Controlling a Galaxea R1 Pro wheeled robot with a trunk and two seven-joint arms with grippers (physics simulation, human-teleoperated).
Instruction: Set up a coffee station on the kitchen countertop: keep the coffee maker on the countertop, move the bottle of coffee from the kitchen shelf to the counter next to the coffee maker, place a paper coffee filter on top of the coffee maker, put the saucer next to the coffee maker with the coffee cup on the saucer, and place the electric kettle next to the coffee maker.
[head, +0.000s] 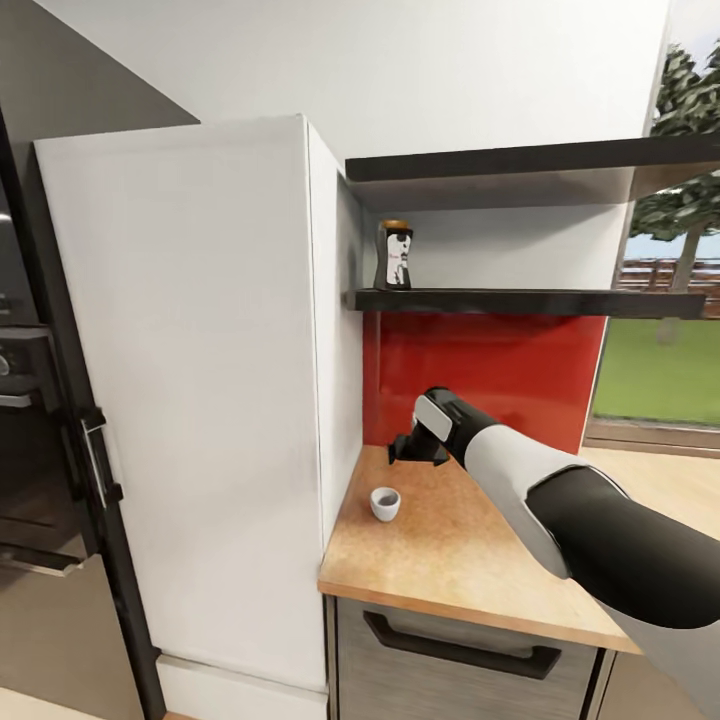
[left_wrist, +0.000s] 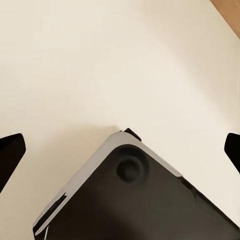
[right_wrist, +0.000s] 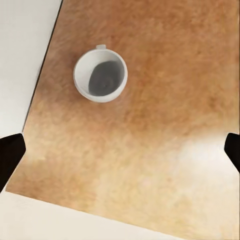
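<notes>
The bottle of coffee (head: 394, 255), a small jar with a yellow lid and pale label, stands at the left end of the lower kitchen shelf (head: 520, 300). The white coffee cup (head: 385, 503) sits upright on the kitchen countertop (head: 450, 560) near its left end. My right gripper (head: 415, 450) hovers just behind and above the cup, close to the red backsplash. In the right wrist view the cup (right_wrist: 100, 74) lies ahead of my right gripper (right_wrist: 120, 155), whose fingertips are spread wide with nothing between them. My left gripper (left_wrist: 120, 152) is open over pale floor and my dark base (left_wrist: 140, 200).
A tall white cabinet (head: 200, 400) walls off the countertop's left end. A dark oven (head: 30, 450) is further left. A second dark shelf (head: 520, 160) hangs above the first. The red backsplash (head: 480, 370) runs behind; a window (head: 670, 350) is at right. A drawer handle (head: 460, 650) sits below the worktop.
</notes>
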